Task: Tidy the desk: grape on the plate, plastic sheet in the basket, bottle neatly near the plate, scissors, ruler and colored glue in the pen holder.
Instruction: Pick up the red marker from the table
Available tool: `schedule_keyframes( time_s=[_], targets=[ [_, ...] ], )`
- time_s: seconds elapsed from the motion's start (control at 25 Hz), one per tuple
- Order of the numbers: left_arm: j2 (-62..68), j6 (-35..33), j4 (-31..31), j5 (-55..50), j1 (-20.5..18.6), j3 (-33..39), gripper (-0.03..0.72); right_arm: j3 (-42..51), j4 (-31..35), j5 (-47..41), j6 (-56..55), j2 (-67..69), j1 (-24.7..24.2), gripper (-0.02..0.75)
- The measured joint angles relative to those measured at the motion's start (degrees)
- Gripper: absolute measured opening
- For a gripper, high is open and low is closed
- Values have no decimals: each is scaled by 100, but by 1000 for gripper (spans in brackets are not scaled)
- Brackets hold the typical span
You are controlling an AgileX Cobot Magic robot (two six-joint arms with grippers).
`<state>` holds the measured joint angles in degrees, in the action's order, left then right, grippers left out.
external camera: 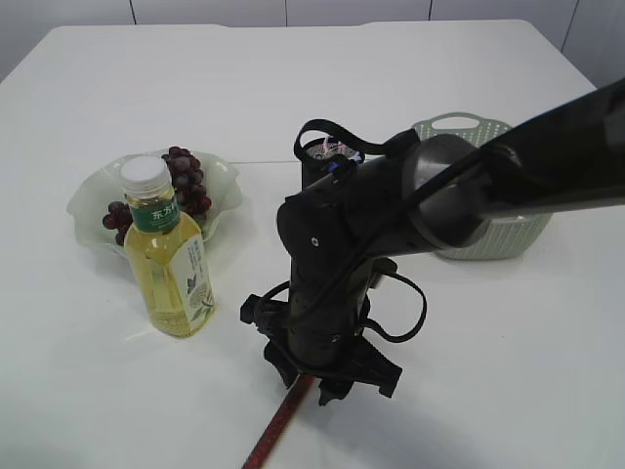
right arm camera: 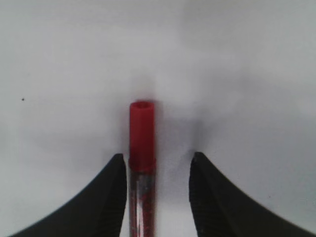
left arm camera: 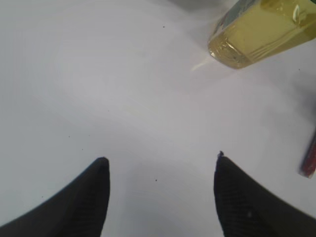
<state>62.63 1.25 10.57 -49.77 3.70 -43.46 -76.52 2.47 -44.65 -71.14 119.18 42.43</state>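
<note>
The colored glue is a red stick (external camera: 278, 425) lying on the white table at the front centre. My right gripper (external camera: 327, 376) hangs over its far end. In the right wrist view the gripper (right arm camera: 157, 160) is open, with the glue (right arm camera: 142, 133) between the fingers, against the left one. My left gripper (left arm camera: 160, 163) is open and empty over bare table. The bottle (external camera: 171, 259) of yellow tea stands upright in front of the plate (external camera: 93, 200), which holds the grape bunch (external camera: 186, 181). The ruler and the plastic sheet are out of view.
A dark pen holder (external camera: 327, 161) with pink loop handles (external camera: 317, 132) sticking out stands behind my right arm. A pale green basket (external camera: 488, 234) is at the right. The left wrist view shows the bottle's base (left arm camera: 261, 29) and the glue's tip (left arm camera: 309, 160).
</note>
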Motion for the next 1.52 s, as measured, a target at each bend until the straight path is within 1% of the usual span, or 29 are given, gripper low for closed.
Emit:
schedule_keyframes(
  time_s=[0.44,0.52,0.72,0.84,1.04,1.16,1.28,1.4,1.48,1.52],
  targets=[
    [0,0,0,0,0,0,486,-8,-74,32,10,116,0,309],
    [0,0,0,0,0,0,486,-8,-64,32,10,116,0,279],
    [0,0,0,0,0,0,486,-8,-64,32,10,126,0,124],
    [0,0,0,0,0,0,486,-8,-64,82,203,126,0,83],
    [0,0,0,0,0,0,486,-8,57,146,866,126,0,77],
    [0,0,0,0,0,0,486,-8,517,260,1816,126,-77,76],
    [0,0,0,0,0,0,486,-8,1268,357,3116,-4,-257,76],
    [0,0,0,0,0,0,486,-8,2490,308,4876,-210,-632,76],
    [0,0,0,0,0,0,486,-8,3606,125,6324,-333,-957,76],
    [0,0,0,0,0,0,486,-8,4048,4,6925,-397,-1139,76]
  ],
)
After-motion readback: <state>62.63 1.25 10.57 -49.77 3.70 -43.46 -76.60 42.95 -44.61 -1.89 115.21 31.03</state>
